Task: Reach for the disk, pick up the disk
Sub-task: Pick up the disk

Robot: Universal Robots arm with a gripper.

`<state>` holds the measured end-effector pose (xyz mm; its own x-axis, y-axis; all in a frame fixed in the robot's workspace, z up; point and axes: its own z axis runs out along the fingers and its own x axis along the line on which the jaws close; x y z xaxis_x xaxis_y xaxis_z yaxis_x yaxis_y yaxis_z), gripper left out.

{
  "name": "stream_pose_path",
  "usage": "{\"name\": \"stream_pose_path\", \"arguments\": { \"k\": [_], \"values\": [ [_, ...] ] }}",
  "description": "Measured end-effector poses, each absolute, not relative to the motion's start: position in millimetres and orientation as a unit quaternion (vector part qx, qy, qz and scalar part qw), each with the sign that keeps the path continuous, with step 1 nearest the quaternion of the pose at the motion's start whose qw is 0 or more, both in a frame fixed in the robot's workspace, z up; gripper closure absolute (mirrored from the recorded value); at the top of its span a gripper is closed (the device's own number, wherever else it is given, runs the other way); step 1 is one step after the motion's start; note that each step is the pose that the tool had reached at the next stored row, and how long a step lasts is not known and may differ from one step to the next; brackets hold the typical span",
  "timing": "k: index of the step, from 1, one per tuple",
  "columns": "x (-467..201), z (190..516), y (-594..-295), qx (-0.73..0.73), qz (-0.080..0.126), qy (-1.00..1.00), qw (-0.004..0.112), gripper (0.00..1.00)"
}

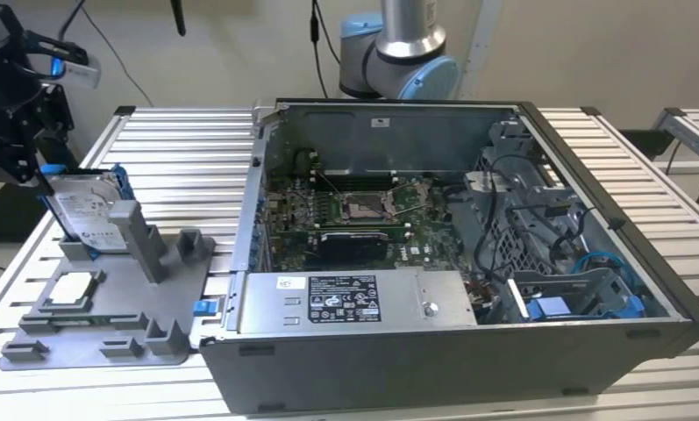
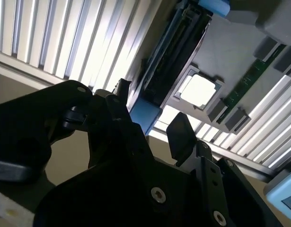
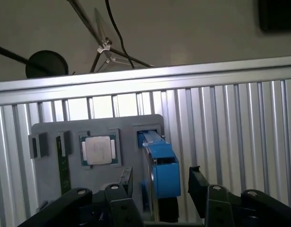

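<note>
silver-grey disk (image 1: 89, 209), blue bracket (image 3: 164, 163), grey tray (image 1: 106, 317), black gripper (image 3: 160, 178), ribbed silver table (image 1: 185, 140)

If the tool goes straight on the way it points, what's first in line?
Most likely the silver-grey hard drive in its bright blue plastic bracket, standing on edge in the grey fixture tray. Its blue edge lies centred in the open tool. Remaining depth is unclear.

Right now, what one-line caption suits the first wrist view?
Open gripper straddles the blue-bracketed disk, standing on edge in a grey fixture plate beside a processor chip, on a slatted aluminium table.
</note>
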<state>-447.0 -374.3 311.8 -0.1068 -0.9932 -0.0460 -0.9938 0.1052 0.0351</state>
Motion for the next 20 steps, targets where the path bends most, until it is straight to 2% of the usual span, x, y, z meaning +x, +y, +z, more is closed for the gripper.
{"name": "stream_pose_path", "arguments": {
  "k": [20],
  "values": [
    [-447,286,-374,-0.691,0.028,0.722,0.005,0.0]
  ]
}}
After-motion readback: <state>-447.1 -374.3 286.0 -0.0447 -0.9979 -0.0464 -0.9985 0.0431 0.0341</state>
